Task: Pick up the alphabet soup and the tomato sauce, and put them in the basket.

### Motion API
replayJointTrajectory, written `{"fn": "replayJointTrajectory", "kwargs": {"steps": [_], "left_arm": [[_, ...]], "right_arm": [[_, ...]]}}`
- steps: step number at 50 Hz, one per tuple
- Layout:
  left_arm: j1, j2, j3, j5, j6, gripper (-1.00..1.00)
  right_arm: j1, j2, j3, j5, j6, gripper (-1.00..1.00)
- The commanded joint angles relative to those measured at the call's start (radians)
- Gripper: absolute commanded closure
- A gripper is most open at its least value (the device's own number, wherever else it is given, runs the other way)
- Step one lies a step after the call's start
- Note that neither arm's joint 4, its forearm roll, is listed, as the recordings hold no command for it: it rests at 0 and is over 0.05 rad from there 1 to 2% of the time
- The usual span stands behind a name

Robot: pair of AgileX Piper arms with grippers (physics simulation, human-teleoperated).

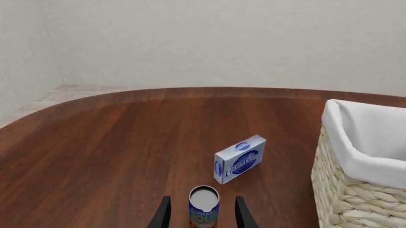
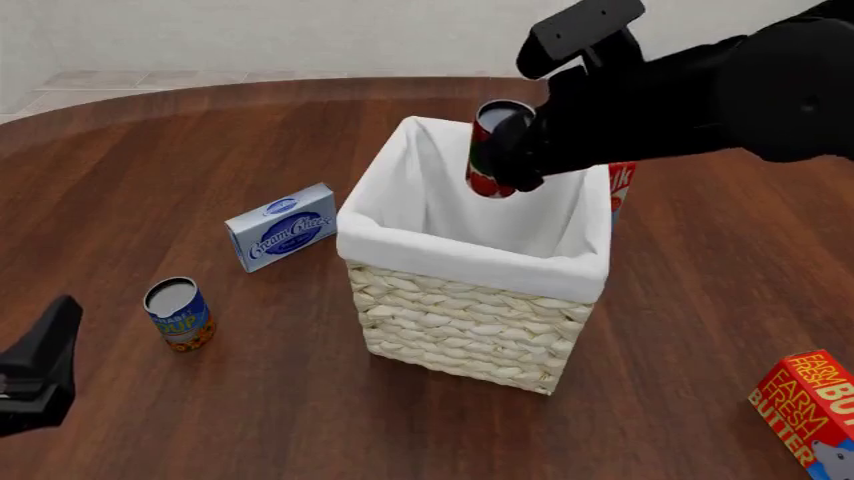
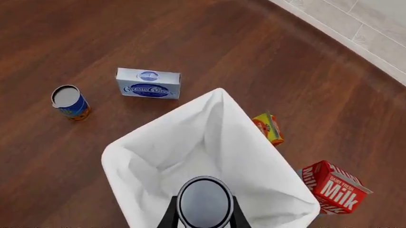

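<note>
Nearest me, the left gripper (image 1: 201, 216) is spread wide with the soup can (image 2: 179, 313) upright ahead of its fingers, not yet pinched. It looks rigid, smooth and fairly light; I'd squeeze it across the middle of the label, since the round wall could slip. Further off, the right gripper (image 3: 203, 213) pinches the tomato can (image 2: 495, 150) over the open basket (image 2: 461, 300), clear of its liner.
</note>
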Motion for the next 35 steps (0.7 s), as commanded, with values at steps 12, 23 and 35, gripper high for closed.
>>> {"fn": "replayJointTrajectory", "kwargs": {"steps": [12,23,35], "left_arm": [[0.001,0.054,0.000,-0.054,0.000,-1.00],[0.001,0.042,0.000,-0.042,-0.001,-1.00],[0.002,0.006,0.000,-0.005,-0.001,-1.00]], "right_arm": [[-0.001,0.059,0.028,-0.022,0.013,1.00],[-0.009,0.098,0.019,-0.033,0.007,1.00],[-0.015,0.117,0.022,-0.042,0.007,1.00]]}}
